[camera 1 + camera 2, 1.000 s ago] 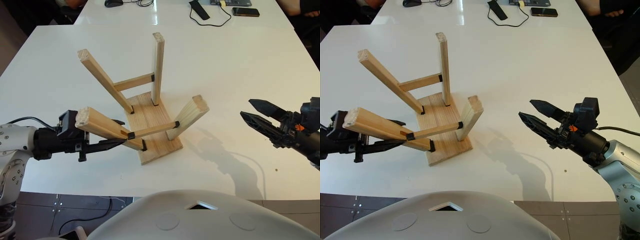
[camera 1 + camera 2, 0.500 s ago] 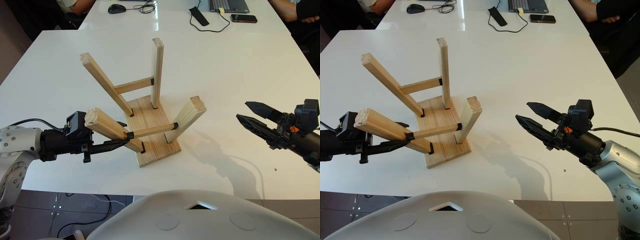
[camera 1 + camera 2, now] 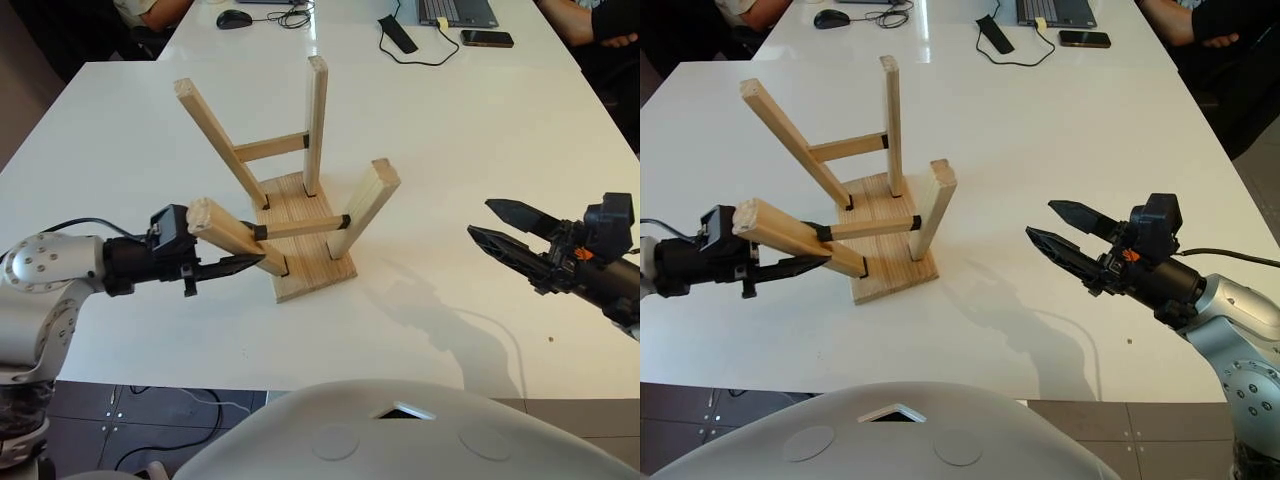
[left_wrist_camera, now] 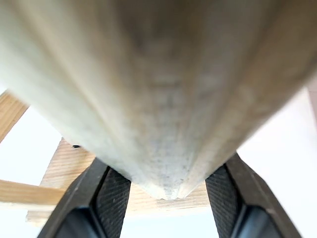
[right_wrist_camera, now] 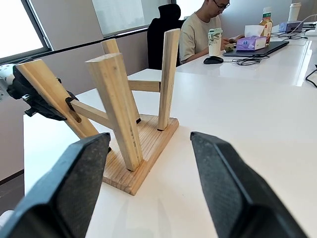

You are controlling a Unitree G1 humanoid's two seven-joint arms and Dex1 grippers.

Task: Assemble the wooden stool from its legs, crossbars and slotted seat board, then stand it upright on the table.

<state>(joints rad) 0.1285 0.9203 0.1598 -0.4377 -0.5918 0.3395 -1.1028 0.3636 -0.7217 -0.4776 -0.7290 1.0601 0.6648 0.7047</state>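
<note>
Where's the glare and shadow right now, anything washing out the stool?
Left eye view: glare on the far table, soft shadow right of the stool. Right wrist view: bright window behind, stool evenly lit. Left wrist view: leg shaded against bright table.

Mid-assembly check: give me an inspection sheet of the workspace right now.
Surface: white table, glossy.
Job's things: stool upside down, seat board on the table, four legs up, one crossbar fitted, the near one's left end still out of its slot.
Clutter: mouse, phone, laptop on the far table.
Hands: left hand shut on the near leg; right hand open, apart from the stool.
Cables: black cable on the far table.
Surroundings: office chair, window.
</note>
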